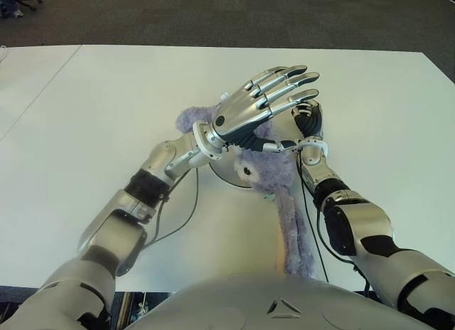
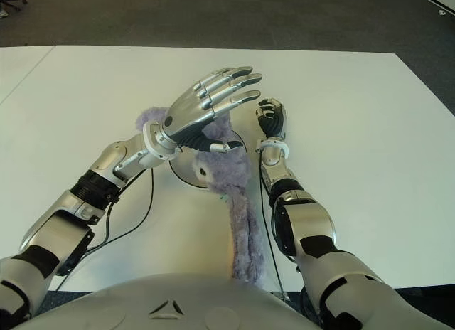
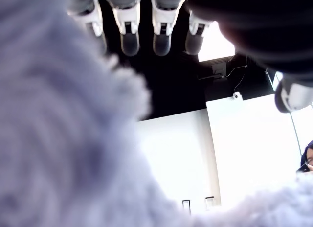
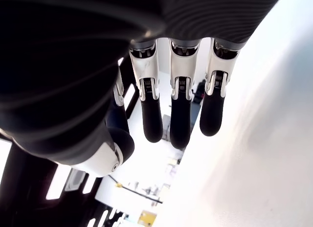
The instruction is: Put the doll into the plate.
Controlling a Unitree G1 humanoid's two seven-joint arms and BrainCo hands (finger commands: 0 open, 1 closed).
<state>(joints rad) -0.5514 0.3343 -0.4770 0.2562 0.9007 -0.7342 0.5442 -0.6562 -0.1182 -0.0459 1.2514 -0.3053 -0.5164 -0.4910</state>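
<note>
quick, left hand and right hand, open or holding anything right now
Left hand: open, fingers extended above the purple doll, holding nothing.
Right hand: open, beside the doll on its right, holding nothing.

The doll point(image 1: 274, 175) is showing a pale lavender-purple, fuzzy all over, with a small light patch on the part lying over the plate point(image 1: 229, 175). The plate is showing silvery grey. The tabletop point(image 1: 85, 116) is showing plain white, with no pattern. The left robot hand point(image 1: 264, 95) is gleaming silver across its back, with black fingertips and black joints. The right robot hand point(image 2: 270, 120) is showing black fingers with a white band at the wrist. Both forearms are showing silver shells with black sections. The floor point(image 1: 213, 17) beyond the tabletop is showing dark grey carpet with a faint square grid.
</note>
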